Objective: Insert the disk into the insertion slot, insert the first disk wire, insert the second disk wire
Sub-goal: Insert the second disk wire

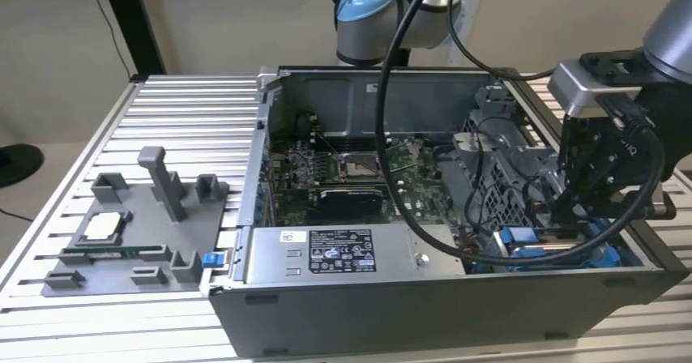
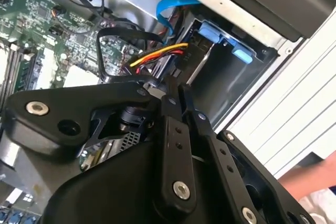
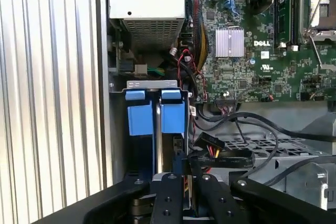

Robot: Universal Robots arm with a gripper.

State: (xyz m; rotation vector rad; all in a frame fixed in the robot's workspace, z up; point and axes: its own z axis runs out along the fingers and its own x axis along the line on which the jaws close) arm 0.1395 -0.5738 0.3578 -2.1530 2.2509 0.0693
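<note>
We see a grey case [image 1: 433, 314] on a ribbed silver table [image 1: 184, 120], a green board [image 3: 262, 72], bright blue slot [image 3: 156, 111] fittings, a black gripper [image 3: 182, 182], yellow, red and black wires [image 2: 157, 53], a blue cable [image 2: 170, 9], and a grey box [image 1: 324, 258] with a black-and-white label.

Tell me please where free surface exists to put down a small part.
The ribbed table is bare between the grey fixture tray and the computer case, and behind the tray. It is crowded near the blue drive bay, where the gripper and cables sit.
</note>
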